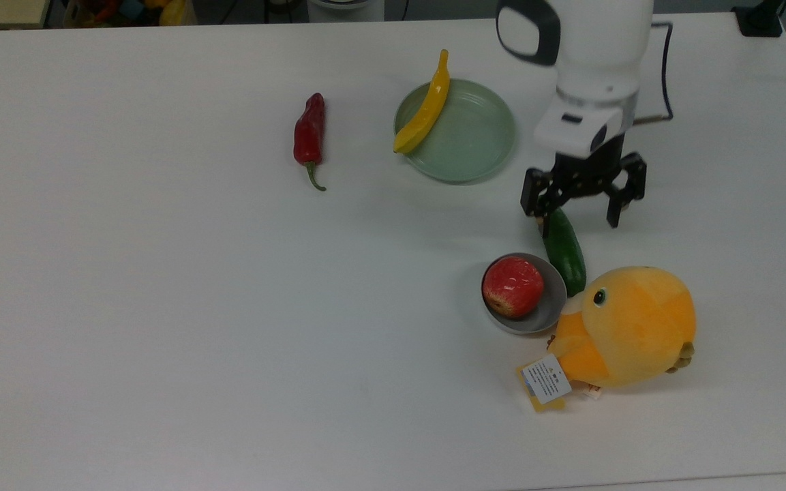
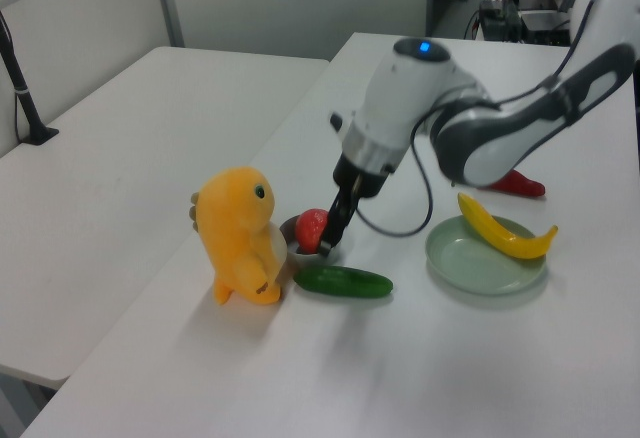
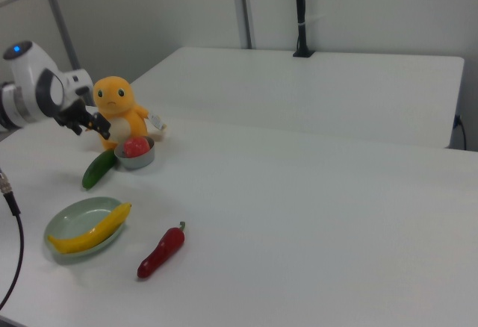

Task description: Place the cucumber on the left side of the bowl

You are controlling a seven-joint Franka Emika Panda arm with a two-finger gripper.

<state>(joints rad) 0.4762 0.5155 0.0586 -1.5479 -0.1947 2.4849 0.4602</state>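
Dark green smooth cucumber (image 1: 564, 251) lies flat on the white counter (image 1: 161, 307), touching the small round grey bowl (image 1: 548, 314) on the top view's right; black 2-finger gripper (image 1: 582, 204) hovers above, jaws spread, holding nothing

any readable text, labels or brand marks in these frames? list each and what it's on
White tag on the orange plush toy: rows of small print and a small mark at its head, too small to read.
Yellow card under that tag: no text can be made out.
Robot arm and pincer: no lettering seen; just a blue light on the arm in the left view.
Cucumber, bowl, green plate: no markings seen.
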